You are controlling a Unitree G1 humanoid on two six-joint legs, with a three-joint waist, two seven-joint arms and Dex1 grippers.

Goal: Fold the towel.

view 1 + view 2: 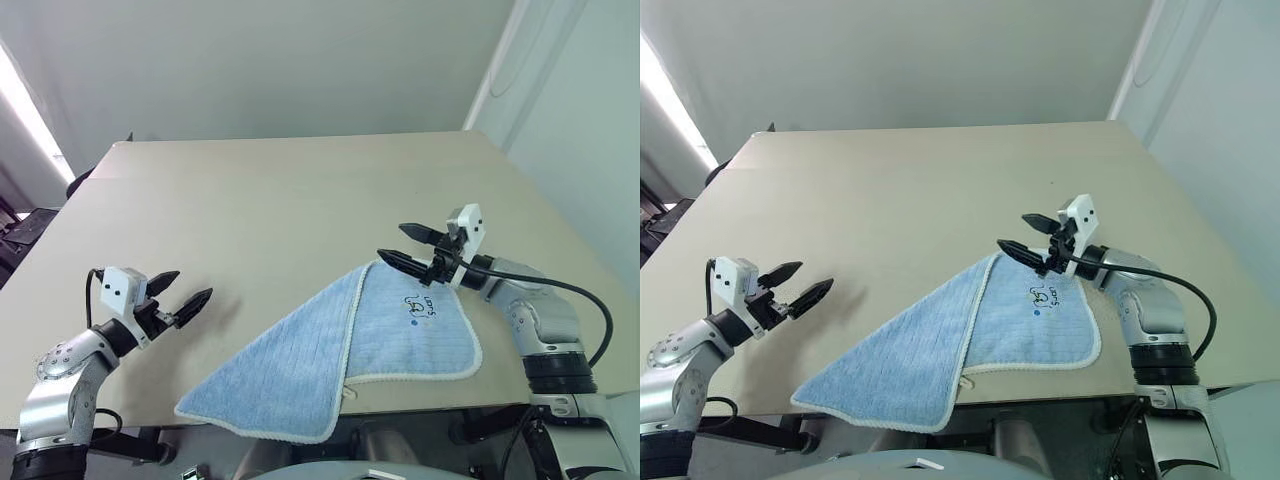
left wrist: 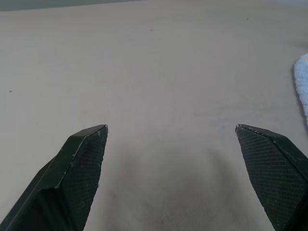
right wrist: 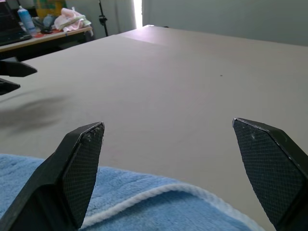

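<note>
A broad beige surface (image 1: 290, 200) carries a single light blue towel (image 1: 330, 350) near its front right edge. The towel is folded over on itself, white border showing, a small dark mark on its right part, and one corner drooping past the front edge.

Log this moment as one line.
towel: folded over, near table edge | left hand: open, above table | right hand: open, over towel's far corner

A wide, plain beige tabletop (image 1: 290, 200) fills the middle of the room, set against pale walls. Beyond its left edge stands a second table (image 3: 45, 38) holding a blue-capped bottle (image 3: 24, 18) and a heap of pinkish-white cloth (image 3: 70, 20).
</note>
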